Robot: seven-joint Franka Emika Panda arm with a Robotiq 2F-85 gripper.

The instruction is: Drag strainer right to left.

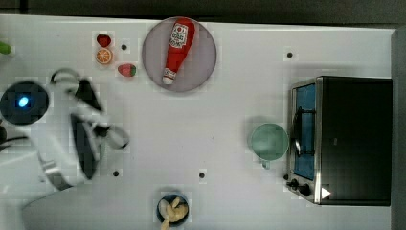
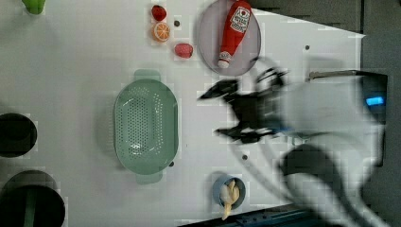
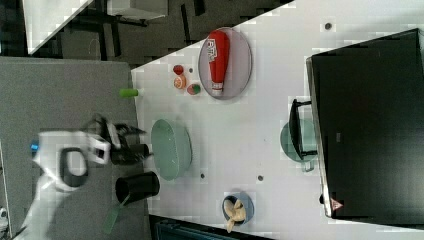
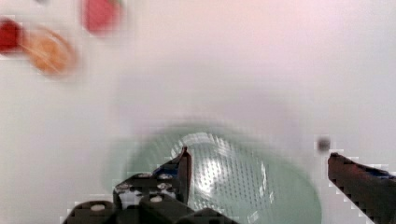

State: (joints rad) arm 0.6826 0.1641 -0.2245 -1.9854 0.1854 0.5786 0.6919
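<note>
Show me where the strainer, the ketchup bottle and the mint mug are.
strainer (image 2: pixel 144 124): left view, perforated floor of the bowl.
ketchup bottle (image 1: pixel 178 48): top view, red body below the label.
mint mug (image 1: pixel 268 141): top view, inside of the cup.

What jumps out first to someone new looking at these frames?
The pale mint-green oval plastic strainer lies left of centre on the white table in the left view, with the robot's black gripper just to its right, jaws wide open and holding nothing. Next comes the red ketchup bottle lying on a round grey plate at the top view's upper middle.
</note>
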